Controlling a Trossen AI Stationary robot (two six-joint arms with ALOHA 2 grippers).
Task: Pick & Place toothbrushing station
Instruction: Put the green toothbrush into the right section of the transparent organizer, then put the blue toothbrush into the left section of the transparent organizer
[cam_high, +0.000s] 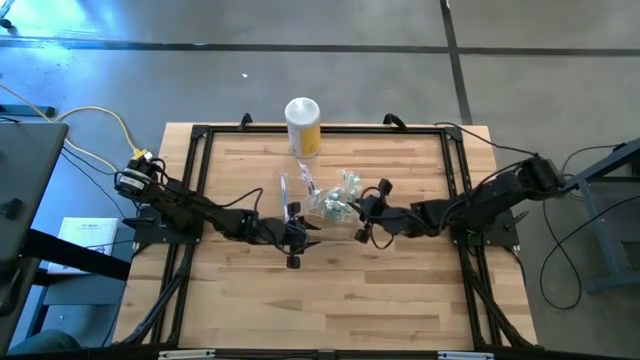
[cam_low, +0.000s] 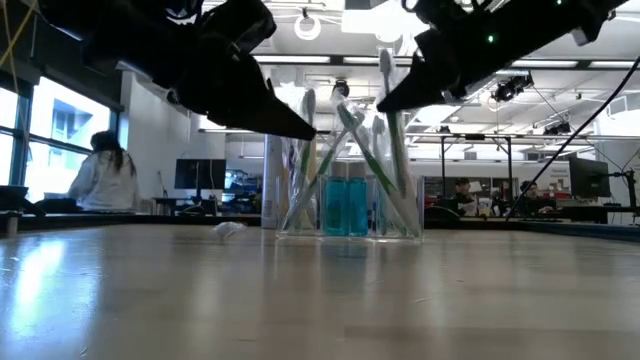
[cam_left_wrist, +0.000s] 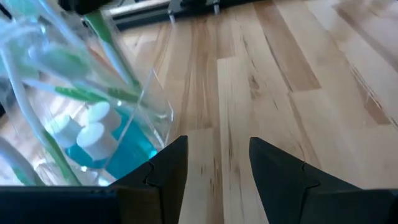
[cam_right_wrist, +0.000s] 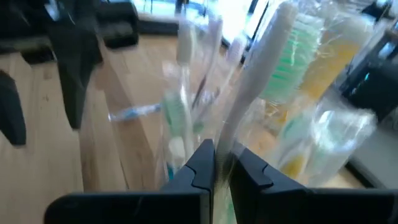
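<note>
Your right gripper (cam_right_wrist: 217, 163) is pinched on a wrapped toothbrush (cam_right_wrist: 261, 74) over the clear holder (cam_high: 330, 203) at mid-table. Your left gripper (cam_left_wrist: 217, 163) hangs open, empty, just beside it. Pull crookedly and the brush could snag its neighbours, tipping the holder.

One desk (cam_high: 400, 290) carries one clear holder (cam_low: 348, 205) and one yellow canister (cam_high: 303, 126). The holder contains several wrapped toothbrushes (cam_low: 362, 150), too overlapped for an exact count, and at least two small white-capped tubes (cam_left_wrist: 93, 134). Two robot arms (cam_high: 200, 212) reach in. About three people (cam_low: 103, 175) show in the room behind.
</note>
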